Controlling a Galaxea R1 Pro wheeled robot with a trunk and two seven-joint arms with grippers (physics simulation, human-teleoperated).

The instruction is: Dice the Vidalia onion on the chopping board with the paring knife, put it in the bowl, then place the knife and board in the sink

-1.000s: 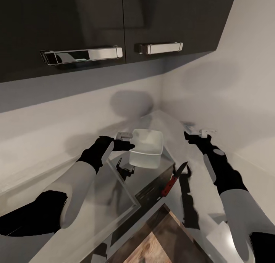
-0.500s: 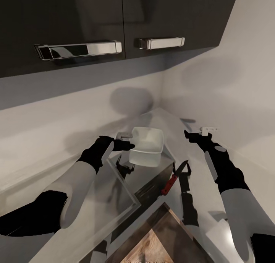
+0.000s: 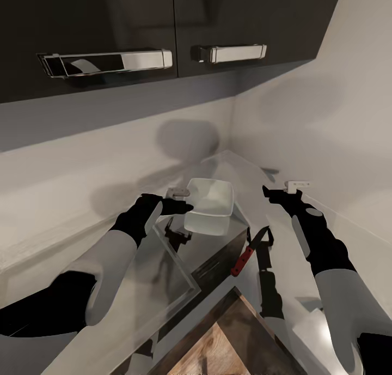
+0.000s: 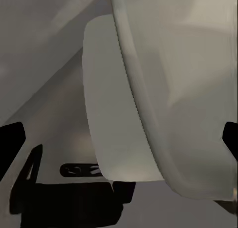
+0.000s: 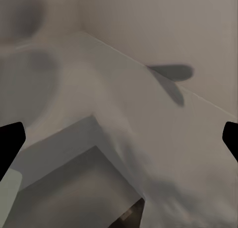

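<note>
My left gripper [image 3: 182, 200] is open at the left side of the white bowl [image 3: 209, 206], which sits on the grey countertop [image 3: 136, 271]. My right gripper [image 3: 277, 192] is spread wide with nothing in it. The red paring knife [image 3: 246, 254] lies below it, near the chopping board [image 3: 218, 348].

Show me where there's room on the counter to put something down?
Bare countertop runs from behind the white bowl into the wall corner, and more lies along the wall beyond the right gripper. It's crowded in the middle, where the bowl, the left gripper, the red-handled paring knife and the chopping board sit close together.
</note>
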